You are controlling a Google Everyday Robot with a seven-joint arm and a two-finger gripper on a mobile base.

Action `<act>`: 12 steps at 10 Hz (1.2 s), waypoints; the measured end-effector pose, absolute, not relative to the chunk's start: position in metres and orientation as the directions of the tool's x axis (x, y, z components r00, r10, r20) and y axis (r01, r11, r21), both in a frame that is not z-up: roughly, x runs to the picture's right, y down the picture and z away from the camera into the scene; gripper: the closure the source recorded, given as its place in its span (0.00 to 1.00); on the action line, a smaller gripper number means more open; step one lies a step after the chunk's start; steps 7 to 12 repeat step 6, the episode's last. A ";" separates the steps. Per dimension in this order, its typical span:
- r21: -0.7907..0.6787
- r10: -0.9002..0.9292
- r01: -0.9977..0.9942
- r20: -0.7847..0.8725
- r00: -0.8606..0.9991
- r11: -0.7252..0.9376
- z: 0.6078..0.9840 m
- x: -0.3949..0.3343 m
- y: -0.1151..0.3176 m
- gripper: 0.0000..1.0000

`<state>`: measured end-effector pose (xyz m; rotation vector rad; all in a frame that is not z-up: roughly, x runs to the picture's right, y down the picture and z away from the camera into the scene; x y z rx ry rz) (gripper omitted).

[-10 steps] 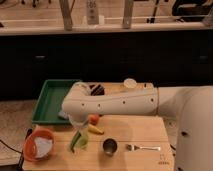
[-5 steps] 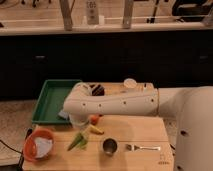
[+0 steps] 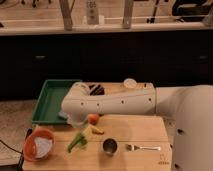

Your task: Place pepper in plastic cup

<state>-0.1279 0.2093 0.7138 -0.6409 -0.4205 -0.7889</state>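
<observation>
My white arm reaches from the right across the wooden table (image 3: 135, 132). Its gripper (image 3: 74, 121) hangs at the arm's left end, well above the table's left part. A slim green pepper (image 3: 74, 144) lies on the wood below the gripper, apart from it. A light-green patch right beside the pepper looks like the plastic cup (image 3: 83, 143), but I cannot separate the two clearly. The gripper holds nothing that I can see.
A yellow elongated vegetable (image 3: 91, 131) and a round orange fruit (image 3: 93, 118) lie right of the gripper. A steel cup (image 3: 110, 146) and a fork (image 3: 145, 148) sit near the front. A red bowl (image 3: 31, 141) stands at the left, a green tray (image 3: 50, 100) behind, and a whitish cup (image 3: 130, 83) at the back.
</observation>
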 end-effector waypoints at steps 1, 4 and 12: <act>-0.368 -0.518 0.765 0.574 0.634 0.529 0.714 -0.128 0.209 0.20; -0.360 -0.518 0.772 0.584 0.624 0.524 0.713 -0.128 0.208 0.20; -0.361 -0.519 0.772 0.584 0.624 0.523 0.713 -0.127 0.208 0.20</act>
